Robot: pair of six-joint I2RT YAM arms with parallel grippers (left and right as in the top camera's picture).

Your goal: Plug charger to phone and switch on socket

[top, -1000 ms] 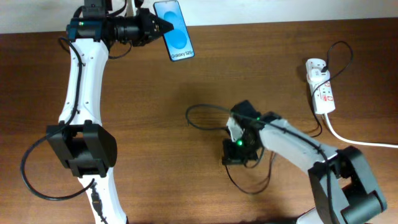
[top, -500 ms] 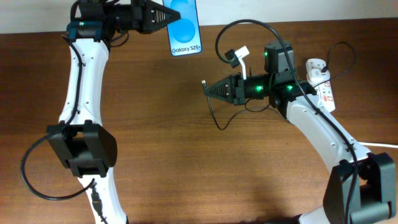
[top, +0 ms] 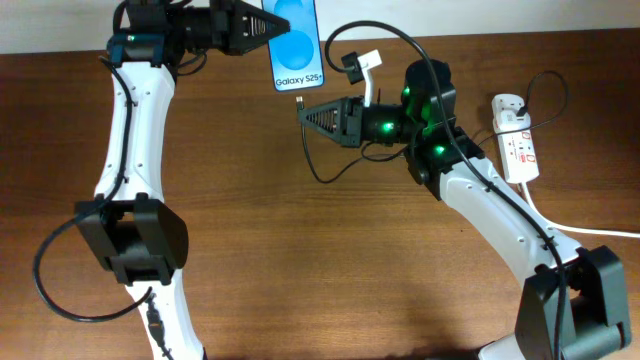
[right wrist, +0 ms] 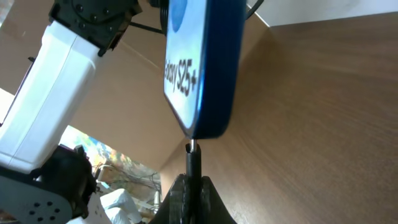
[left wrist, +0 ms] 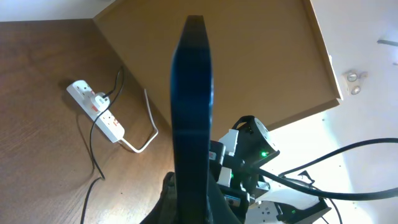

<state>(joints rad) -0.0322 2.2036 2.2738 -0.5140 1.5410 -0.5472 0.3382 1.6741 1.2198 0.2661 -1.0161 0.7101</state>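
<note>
**A:** Two things matter most for this step: line and angle. The right fingers (right wrist: 176,202) are pinched shut on the charger (right wrist: 194,163). Its small tip points straight at the lower edge of the phone (right wrist: 208,68).

**B:** Is it in yet?

**A:** I can't tell. The tip is at the edge, touching or nearly so, and the port itself is hidden. I'd keep the shank square to that edge and push slowly along its own axis. If it meets resistance, back off and re-aim, don't force it.

**B:** What are the parts like?

**A:** The connector is short, stiff and black. The cable behind it is thin and limp, and it hangs in a loose loop that could tug sideways. The phone is a slim slab with rounded corners, a glossy blue face and dark lettering near this end. It looks slippery.

**B:** Who holds it?

**A:** The left fingers (top: 250,27) are clamped shut across it, holding it up at the far edge of the desk (top: 250,250). They need to brace against the push.

**B:** And the desk?

**A:** Matt brown wood grain.

**B:** The switch?

**A:** Not reached yet, I judge. The socket (top: 517,140) lies well apart on the right. It is a long white plastic strip with red markings, a white plug in it and a thick white cord (top: 560,225).
</note>
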